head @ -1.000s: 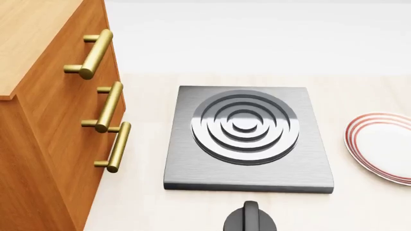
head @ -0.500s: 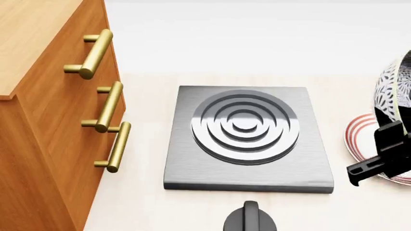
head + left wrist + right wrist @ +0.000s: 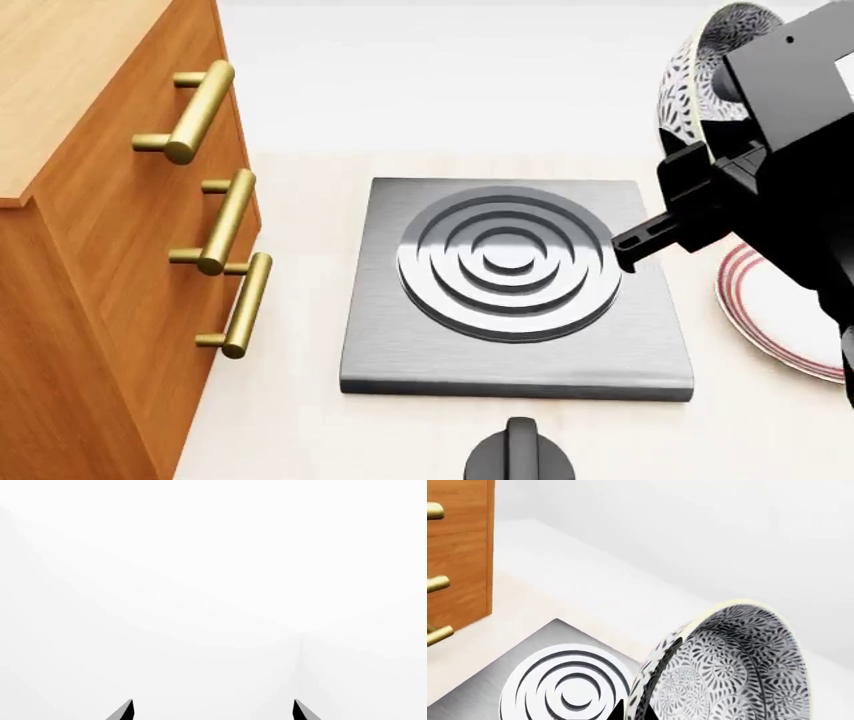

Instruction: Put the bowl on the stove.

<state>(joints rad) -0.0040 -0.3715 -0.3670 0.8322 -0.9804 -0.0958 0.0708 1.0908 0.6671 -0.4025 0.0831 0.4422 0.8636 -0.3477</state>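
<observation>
The speckled bowl (image 3: 703, 70) hangs tilted on its side in the air, above and just beyond the stove's far right corner. My right gripper (image 3: 727, 118) is shut on its rim. The right wrist view shows the two dark fingertips of that gripper (image 3: 634, 713) pinching the rim, with the bowl (image 3: 740, 670) opening to one side. The stove (image 3: 400, 350) is a dark grey slab with a ringed burner (image 3: 507, 262), bare on the counter; it also shows as the stove (image 3: 507, 667) below the bowl. My left gripper (image 3: 213, 711) is open against blank white.
A wooden drawer cabinet (image 3: 107, 260) with brass handles (image 3: 230, 222) stands left of the stove. A white plate with red rim rings (image 3: 787, 315) lies to the stove's right, partly under my arm. A black knob (image 3: 521, 455) sits in front of the stove.
My right arm has come in from the right edge, carrying the bowl up and to the left toward the stove. The plate is now partly covered by the arm.
</observation>
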